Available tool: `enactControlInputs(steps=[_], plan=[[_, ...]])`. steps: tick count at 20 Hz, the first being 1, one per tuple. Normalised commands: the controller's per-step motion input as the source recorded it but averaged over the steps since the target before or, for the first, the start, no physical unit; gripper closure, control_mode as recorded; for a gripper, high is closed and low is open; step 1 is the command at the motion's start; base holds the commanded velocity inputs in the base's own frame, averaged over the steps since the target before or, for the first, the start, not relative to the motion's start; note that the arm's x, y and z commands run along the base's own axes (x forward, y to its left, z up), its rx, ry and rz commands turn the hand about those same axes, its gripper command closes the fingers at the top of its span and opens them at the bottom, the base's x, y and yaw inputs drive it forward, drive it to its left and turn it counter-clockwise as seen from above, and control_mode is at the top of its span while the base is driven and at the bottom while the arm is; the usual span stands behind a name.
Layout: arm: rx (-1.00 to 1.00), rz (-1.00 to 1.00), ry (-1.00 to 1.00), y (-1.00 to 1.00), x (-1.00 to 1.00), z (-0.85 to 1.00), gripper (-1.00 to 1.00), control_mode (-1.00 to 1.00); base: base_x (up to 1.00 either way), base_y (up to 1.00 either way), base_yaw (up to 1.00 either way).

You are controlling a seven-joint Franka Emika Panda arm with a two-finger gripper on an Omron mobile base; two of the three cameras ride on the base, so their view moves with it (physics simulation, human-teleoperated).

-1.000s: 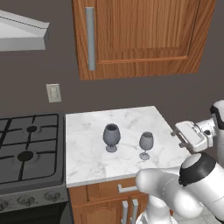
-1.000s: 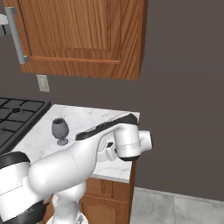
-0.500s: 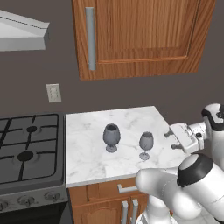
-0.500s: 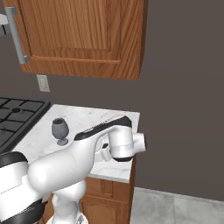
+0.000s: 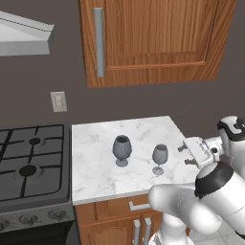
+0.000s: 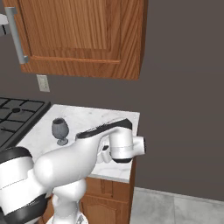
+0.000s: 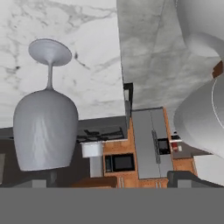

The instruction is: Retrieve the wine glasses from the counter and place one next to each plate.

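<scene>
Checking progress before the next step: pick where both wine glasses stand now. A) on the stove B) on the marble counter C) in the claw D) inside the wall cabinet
B: the wider glass and the slimmer glass stand upright on the marble counter, with the open claw beside them.

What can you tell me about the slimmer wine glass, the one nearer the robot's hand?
The slimmer wine glass is grey and opaque, with a small rounded bowl, thin stem and disc foot. It stands upright and empty on the white marble counter, toward the front right, apart from the wider glass to its left. Nothing grips it; the open gripper is just to its right.
</scene>
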Motion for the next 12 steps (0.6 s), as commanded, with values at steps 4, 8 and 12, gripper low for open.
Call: enactControlInputs(steps=[4, 8, 12], plan=[[0.02, 0.00, 0.00, -0.03, 0.01, -0.07, -1.00, -1.00, 0.00, 0.00, 0.00], [0.00, 0.00, 0.00, 0.00, 0.13, -0.20, -1.00, -1.00, 0.00, 0.00, 0.00], [0.00, 0.00, 0.00, 0.00, 0.03, -0.19, -1.00, -1.00, 0.00, 0.00, 0.00]])
